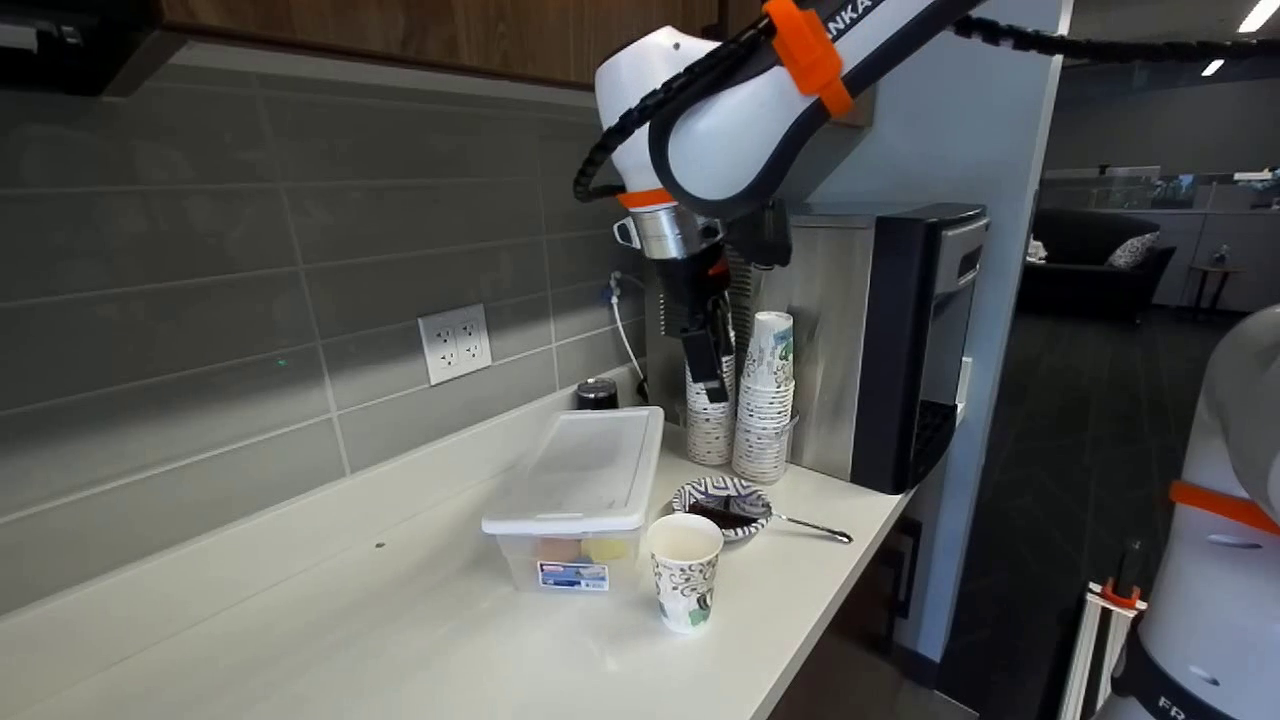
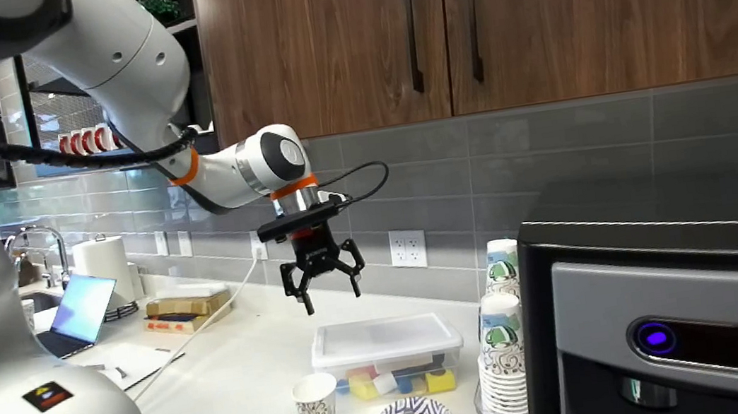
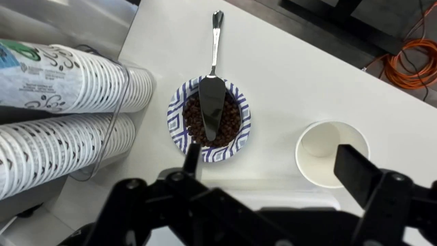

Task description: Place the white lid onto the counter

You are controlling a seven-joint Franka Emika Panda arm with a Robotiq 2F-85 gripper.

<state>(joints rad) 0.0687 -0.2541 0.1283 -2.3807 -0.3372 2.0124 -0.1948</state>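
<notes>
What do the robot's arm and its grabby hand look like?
The rounded white arm has orange bands, a bumpy black cable, white lettering showing "ANKA", and a black sticker with red and yellow marks. A silver metal collar joins it to the black gripper, which has two angular, jointed fingers.

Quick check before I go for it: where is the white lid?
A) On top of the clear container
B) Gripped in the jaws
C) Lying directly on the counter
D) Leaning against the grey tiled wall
A: in both exterior views the white lid sits on top of the clear container, while the jaws stand open with nothing between them.
</notes>
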